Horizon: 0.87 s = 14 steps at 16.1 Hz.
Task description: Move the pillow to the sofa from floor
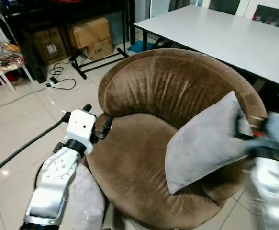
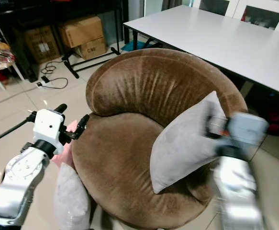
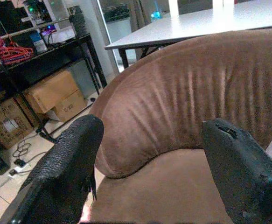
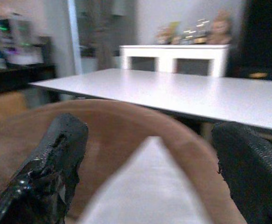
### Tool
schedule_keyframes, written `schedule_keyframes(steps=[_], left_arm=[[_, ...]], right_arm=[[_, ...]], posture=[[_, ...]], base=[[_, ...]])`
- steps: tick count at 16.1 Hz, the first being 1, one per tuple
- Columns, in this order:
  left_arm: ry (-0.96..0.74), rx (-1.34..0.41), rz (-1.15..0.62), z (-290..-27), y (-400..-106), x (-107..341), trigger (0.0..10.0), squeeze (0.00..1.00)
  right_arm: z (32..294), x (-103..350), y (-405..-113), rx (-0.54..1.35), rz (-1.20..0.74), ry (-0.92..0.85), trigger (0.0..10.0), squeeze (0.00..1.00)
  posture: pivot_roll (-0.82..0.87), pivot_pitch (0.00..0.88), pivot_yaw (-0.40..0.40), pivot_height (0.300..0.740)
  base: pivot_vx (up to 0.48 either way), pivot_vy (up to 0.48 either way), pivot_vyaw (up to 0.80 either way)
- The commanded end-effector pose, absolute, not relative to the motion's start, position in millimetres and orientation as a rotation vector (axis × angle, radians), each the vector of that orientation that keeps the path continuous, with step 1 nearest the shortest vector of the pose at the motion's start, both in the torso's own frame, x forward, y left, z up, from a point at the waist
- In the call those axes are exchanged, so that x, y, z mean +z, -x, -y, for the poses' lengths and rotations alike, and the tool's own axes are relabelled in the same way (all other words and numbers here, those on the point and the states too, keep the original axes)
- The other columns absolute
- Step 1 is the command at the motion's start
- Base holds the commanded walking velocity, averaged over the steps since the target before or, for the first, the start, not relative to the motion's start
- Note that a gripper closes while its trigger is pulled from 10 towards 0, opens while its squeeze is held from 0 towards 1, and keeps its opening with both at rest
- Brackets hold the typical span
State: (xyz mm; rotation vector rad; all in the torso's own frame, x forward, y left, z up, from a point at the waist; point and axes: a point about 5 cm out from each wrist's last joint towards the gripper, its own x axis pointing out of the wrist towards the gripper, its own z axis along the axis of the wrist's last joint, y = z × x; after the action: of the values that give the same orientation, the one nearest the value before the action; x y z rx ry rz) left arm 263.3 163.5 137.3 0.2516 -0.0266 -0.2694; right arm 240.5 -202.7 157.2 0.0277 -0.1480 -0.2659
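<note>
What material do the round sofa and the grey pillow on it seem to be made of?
Sofa: probably velvet or plush, brown; its short pile shows soft sheen and lighter brushed streaks. Pillow: seemingly a smooth woven or suede-like grey fabric, matte, with soft folds; the exact fibre cannot be told.

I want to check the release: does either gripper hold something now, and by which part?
Nothing is held. The right gripper is open in front of the grey square fabric pillow leaning on the brown round velvet sofa; the left gripper is open too.
</note>
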Motion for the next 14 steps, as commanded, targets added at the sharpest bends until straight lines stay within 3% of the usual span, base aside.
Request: schedule_keyframes(steps=[1, 3, 6, 14], left_arm=[[-0.276, -0.235, 0.029, -169, -261, 136, 10.0, 0.00], [-0.278, -0.227, 0.027, -170, -261, 134, 10.0, 0.00], [-0.287, -0.205, 0.028, -173, -259, 132, 10.0, 0.00], [-0.273, -0.169, 0.022, -174, -251, 124, 10.0, 0.00]], right_arm=[[192, 157, -241, -0.224, 0.134, -0.071, 10.0, 0.00], [178, 155, -244, -0.114, 0.113, -0.056, 10.0, 0.00], [170, 147, -251, -0.053, 0.063, 0.117, 10.0, 0.00], [168, 125, -252, 0.012, -0.085, 0.074, 10.0, 0.00]], posture=[[-0.05, 0.000, 0.003, 0.740], [-0.05, 0.000, -0.003, 0.740], [-0.04, 0.000, -0.027, 0.740], [-0.03, 0.000, -0.065, 0.740]], base=[[-0.244, 0.000, 0.00], [-0.244, 0.000, 0.00], [0.000, 0.000, 0.00], [0.000, 0.000, 0.00]])
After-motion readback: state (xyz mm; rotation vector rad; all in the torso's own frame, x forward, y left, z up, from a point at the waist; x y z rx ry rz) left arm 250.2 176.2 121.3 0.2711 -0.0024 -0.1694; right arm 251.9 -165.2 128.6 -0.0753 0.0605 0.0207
